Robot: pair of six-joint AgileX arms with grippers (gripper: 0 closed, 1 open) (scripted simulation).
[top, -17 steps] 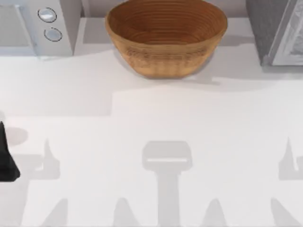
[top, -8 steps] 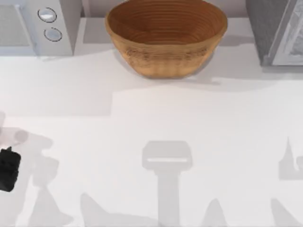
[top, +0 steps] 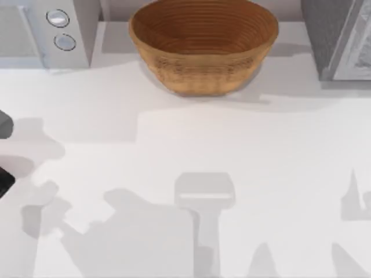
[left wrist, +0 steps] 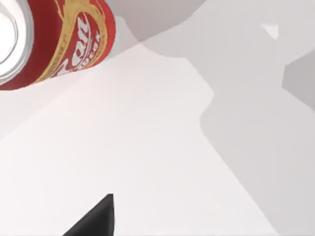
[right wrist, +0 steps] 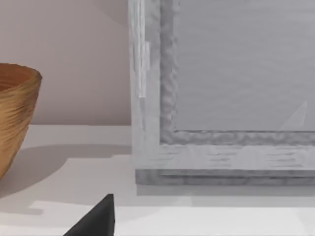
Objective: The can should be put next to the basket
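red can [left wrist: 59, 42] stands on the white table [left wrist: 162, 162], apart from left gripper's fingertip [left wrist: 96, 219].

red can [left wrist: 59, 42] on white table [left wrist: 147, 147], dark tool finger [left wrist: 96, 219]

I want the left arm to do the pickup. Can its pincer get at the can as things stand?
Probably yes: in the left wrist view the can stands on bare table, with nothing between it and the camera.

White table [top: 232, 145] with basket [top: 203, 46] and can [left wrist: 54, 39] on it.
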